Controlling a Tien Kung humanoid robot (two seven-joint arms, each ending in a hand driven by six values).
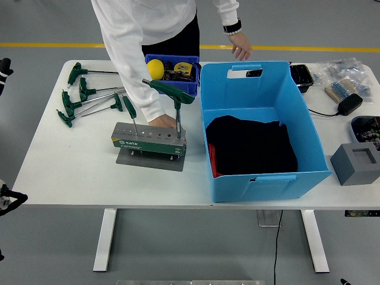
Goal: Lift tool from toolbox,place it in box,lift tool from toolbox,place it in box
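Person's hand (161, 121) behind the tool rack (149, 140) (robot fingers' state unclear).

**Person's arm blocks the far side of the tool stand**

The stand (148, 141) sits left of the blue box (261, 127), with only a narrow strip of counter (77, 160) between them. A person's white sleeve (133, 71) reaches down from the far edge, the hand (161, 122) touching the stand's far side between two upright T-handle tools (172, 95). Loose T-handle wrenches (89, 101) crowd the far left. The near-left counter lies bare, and the box is open from above over the dark cloth (249, 145).
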